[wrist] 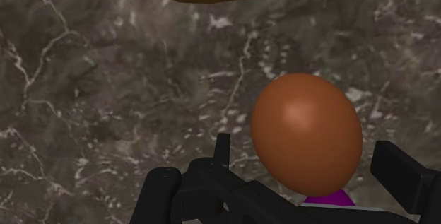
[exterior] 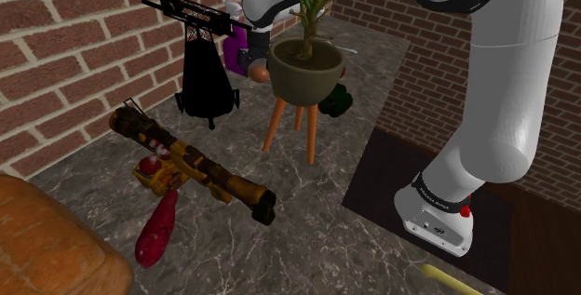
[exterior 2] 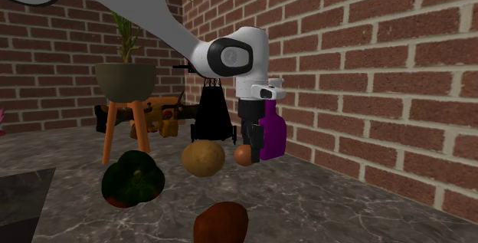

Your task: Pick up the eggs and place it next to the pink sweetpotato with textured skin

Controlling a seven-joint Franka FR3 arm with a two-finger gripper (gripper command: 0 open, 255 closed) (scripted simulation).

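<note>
A brown egg point(wrist: 307, 134) lies on the dark marble top point(wrist: 106, 116), between the fingers of my black gripper point(wrist: 311, 160). The fingers stand open, with a small gap on each side of the egg. In the second exterior view the gripper point(exterior 2: 250, 145) points straight down beside the egg point(exterior 2: 242, 155), just in front of a purple bottle point(exterior 2: 272, 138). From the shoulder view the egg point(exterior: 262, 73) peeks out left of the plant pot. The reddish-pink sweet potato point(exterior: 156, 233) lies far from it, near the front edge on that view's left.
A potted plant on an orange stool point(exterior: 303, 70) stands right of the egg in the shoulder view; a black wire stand point(exterior: 205, 79) and a brown-yellow toy launcher point(exterior: 186, 158) stand between egg and sweet potato. A tan potato point(exterior 2: 203, 159), a green squash point(exterior 2: 132, 178) and a brown lump point(exterior 2: 220, 222) lie near the egg.
</note>
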